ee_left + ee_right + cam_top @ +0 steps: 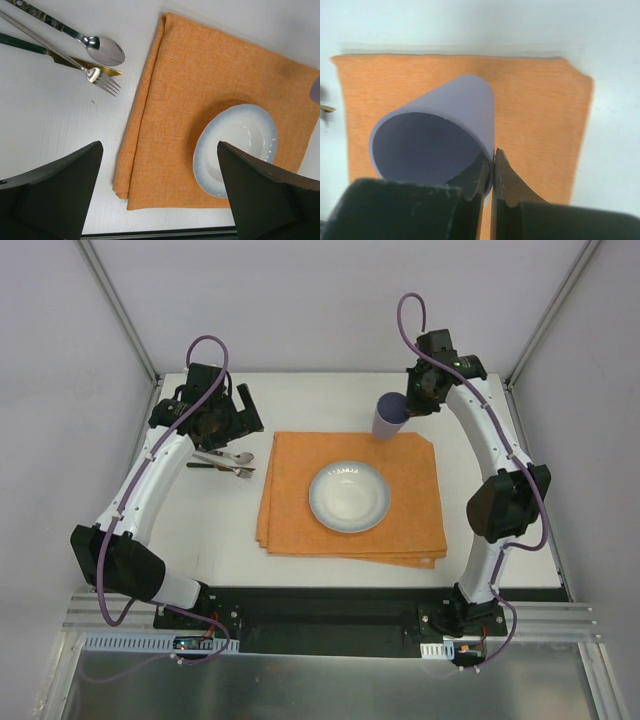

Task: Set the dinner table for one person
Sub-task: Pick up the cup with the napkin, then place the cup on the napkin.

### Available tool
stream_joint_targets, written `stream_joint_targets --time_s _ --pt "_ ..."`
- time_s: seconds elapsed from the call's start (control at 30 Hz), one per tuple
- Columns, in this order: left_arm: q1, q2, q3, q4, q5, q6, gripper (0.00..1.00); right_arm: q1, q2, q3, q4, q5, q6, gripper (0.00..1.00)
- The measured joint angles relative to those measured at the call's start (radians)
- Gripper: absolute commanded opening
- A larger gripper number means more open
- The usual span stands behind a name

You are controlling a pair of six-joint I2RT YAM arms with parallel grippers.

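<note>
An orange cloth [300, 490], folded in layers, lies flat, its edges stepped at the near side. A white bowl [349, 497] with a pale blue rim sits upright on it, about in the middle. A purple cup [390, 417], empty, tilts over the cloth's far edge, held by its rim in the right gripper, clear of the cloth. Left of the cloth, apart from it, lie a spoon [105, 50], a fork [102, 82] and a knife [95, 66] with a dark green handle and gold blade. The fork crosses the knife, and all three point toward the cloth.
</note>
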Motion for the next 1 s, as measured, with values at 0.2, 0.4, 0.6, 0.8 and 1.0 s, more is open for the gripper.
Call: stream_joint_targets --time_s 0.2,0.4,0.6,0.8,1.0 --pt "-0.006 0.016 0.006 0.007 0.014 0.019 0.99 -0.043 -0.068 -0.141 -0.015 0.075 -0.035 0.01" --pt "-0.006 0.034 0.006 0.013 0.018 0.023 0.99 -0.043 -0.115 -0.338 0.019 0.075 -0.037 0.01" --pt "-0.006 0.041 0.008 0.016 0.022 0.023 0.99 -0.08 -0.176 -0.418 0.039 0.074 -0.037 0.01" --pt "-0.006 0.041 0.008 0.025 0.022 0.023 0.99 -0.141 -0.187 -0.416 0.056 0.073 -0.045 0.01" --pt "-0.007 0.051 0.011 0.027 0.023 0.023 0.99 -0.152 -0.159 -0.372 0.06 0.055 -0.047 0.01"
